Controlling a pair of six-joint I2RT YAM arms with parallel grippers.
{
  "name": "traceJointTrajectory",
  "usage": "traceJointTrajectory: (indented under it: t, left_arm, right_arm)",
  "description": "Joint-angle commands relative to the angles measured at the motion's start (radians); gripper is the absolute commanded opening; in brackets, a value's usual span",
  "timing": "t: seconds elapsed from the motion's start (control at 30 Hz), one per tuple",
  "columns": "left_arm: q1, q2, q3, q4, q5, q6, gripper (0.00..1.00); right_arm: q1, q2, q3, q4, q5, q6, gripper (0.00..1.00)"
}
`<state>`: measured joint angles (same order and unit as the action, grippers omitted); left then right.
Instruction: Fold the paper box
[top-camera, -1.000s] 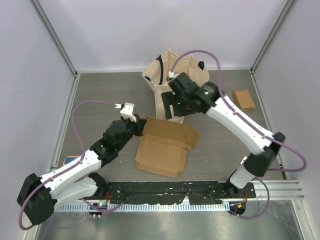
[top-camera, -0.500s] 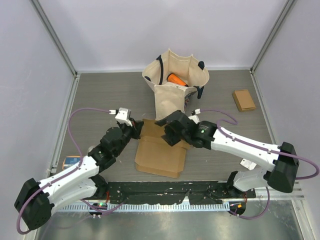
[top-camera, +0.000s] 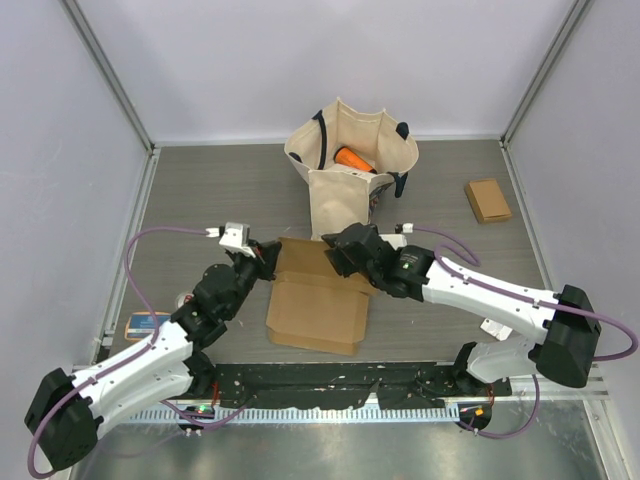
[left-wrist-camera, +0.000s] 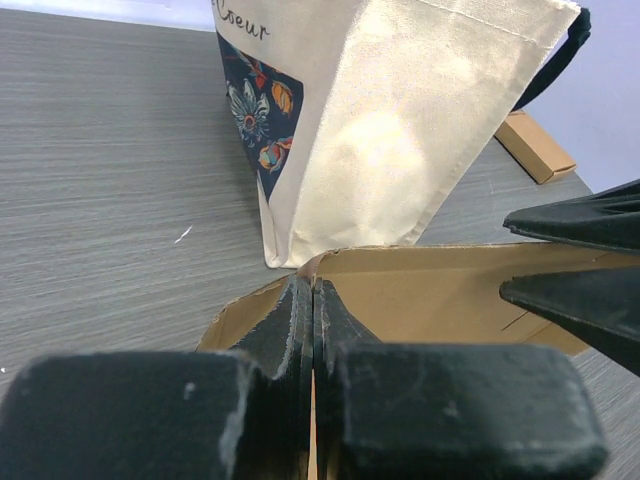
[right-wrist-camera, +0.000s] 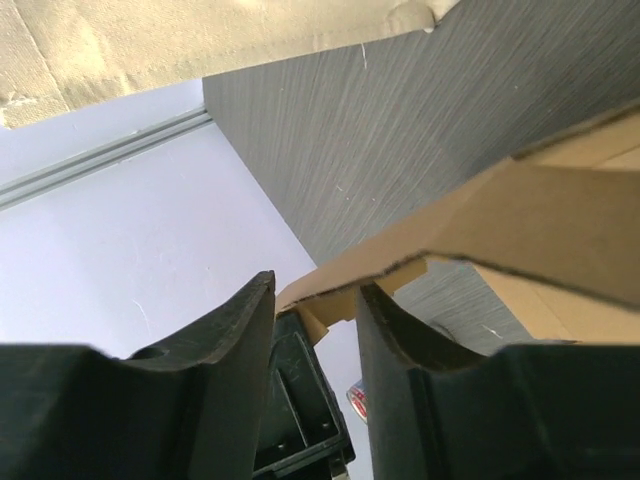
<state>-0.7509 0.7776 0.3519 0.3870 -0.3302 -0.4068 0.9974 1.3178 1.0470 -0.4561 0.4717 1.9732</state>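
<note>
Top external view shows the box (top-camera: 315, 305) with its back part held up well above the middle of the tabletop (top-camera: 200, 190). The left claw (left-wrist-camera: 312, 300) is clamped tight on its back left edge. The right claw (right-wrist-camera: 318, 295) has just come down from over the bag (top-camera: 350, 195), and its fingers are apart around the back flap. Now both claws can probably bend that flap up.
</note>
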Motion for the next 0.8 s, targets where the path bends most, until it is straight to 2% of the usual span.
traceJointTrajectory:
  t: [0.0, 0.07, 0.17, 0.27, 0.33, 0.37, 0.4, 0.47, 0.5, 0.63, 0.77]
  left_arm:
    - [-0.005, -0.003, -0.014, 0.104, -0.020, 0.005, 0.00]
    - [-0.005, 0.006, -0.028, 0.124, -0.018, 0.002, 0.00]
    - [-0.005, 0.021, -0.047, 0.151, -0.013, -0.006, 0.00]
    - [-0.005, 0.032, -0.080, 0.199, -0.024, -0.009, 0.00]
    - [-0.005, 0.037, -0.085, 0.214, -0.023, -0.006, 0.00]
    - [-0.005, 0.038, -0.087, 0.219, -0.017, -0.006, 0.00]
    - [-0.005, 0.037, -0.088, 0.219, -0.013, -0.004, 0.00]
    - [-0.007, 0.029, -0.093, 0.224, -0.012, 0.000, 0.00]
    - [-0.008, 0.026, -0.096, 0.225, -0.012, 0.002, 0.00]
    - [-0.011, 0.000, -0.105, 0.224, -0.012, 0.016, 0.00]
    - [-0.016, -0.001, -0.106, 0.224, -0.001, 0.019, 0.00]
  right_arm:
    - [-0.028, -0.006, 0.001, 0.065, 0.051, 0.176, 0.37]
    - [-0.036, 0.001, -0.004, 0.074, 0.050, 0.165, 0.26]
    - [-0.045, 0.011, -0.047, 0.114, 0.027, 0.182, 0.23]
    - [-0.059, 0.009, -0.097, 0.197, 0.005, 0.185, 0.15]
    - [-0.068, 0.009, -0.097, 0.197, -0.004, 0.171, 0.16]
    - [-0.075, 0.008, -0.100, 0.197, -0.011, 0.162, 0.26]
    - [-0.085, 0.006, -0.104, 0.198, -0.016, 0.161, 0.32]
    - [-0.094, 0.003, -0.108, 0.198, -0.021, 0.153, 0.44]
    - [-0.098, 0.003, -0.107, 0.195, -0.022, 0.136, 0.45]
    - [-0.103, 0.020, -0.105, 0.198, -0.038, 0.138, 0.46]
    - [-0.103, 0.044, -0.102, 0.223, -0.057, 0.138, 0.36]
